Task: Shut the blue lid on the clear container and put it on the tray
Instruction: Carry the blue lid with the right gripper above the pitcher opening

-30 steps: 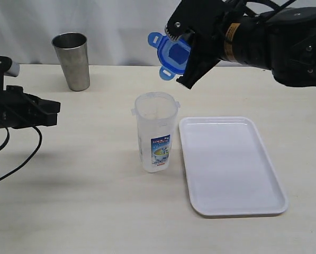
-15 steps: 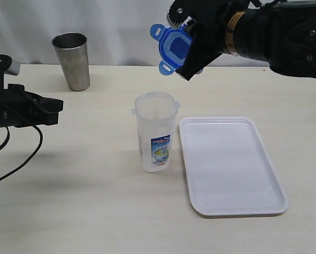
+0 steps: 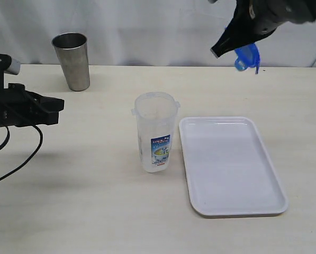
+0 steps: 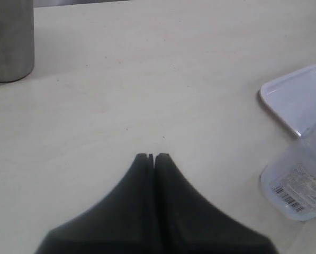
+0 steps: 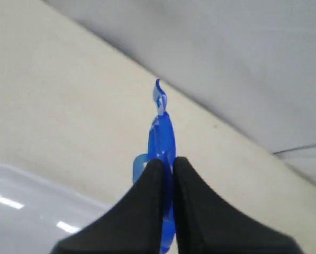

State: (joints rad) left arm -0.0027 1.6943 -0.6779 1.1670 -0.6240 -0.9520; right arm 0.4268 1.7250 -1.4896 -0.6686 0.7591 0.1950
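The clear container (image 3: 155, 132) stands upright and uncovered at mid-table, its printed label low on the side; part of it shows at the lower right edge of the left wrist view (image 4: 301, 185). To its right lies the white tray (image 3: 231, 165), bare. High at the back right, my right gripper (image 3: 241, 46) is shut on the blue lid (image 3: 248, 55), which hangs edge-on between the black fingers (image 5: 167, 159) above the table beyond the tray. My left gripper (image 3: 56, 110) hovers at the far left, jaws pressed together on nothing (image 4: 152, 156).
A grey steel tumbler (image 3: 72, 61) stands at the back left, also seen in the left wrist view (image 4: 9, 39). A white curtain hangs behind the table. A black cable (image 3: 20, 159) trails from the left arm over the table.
My right gripper has swung the blue lid from above the container to the right, turning it edge-on. The left arm has barely moved.
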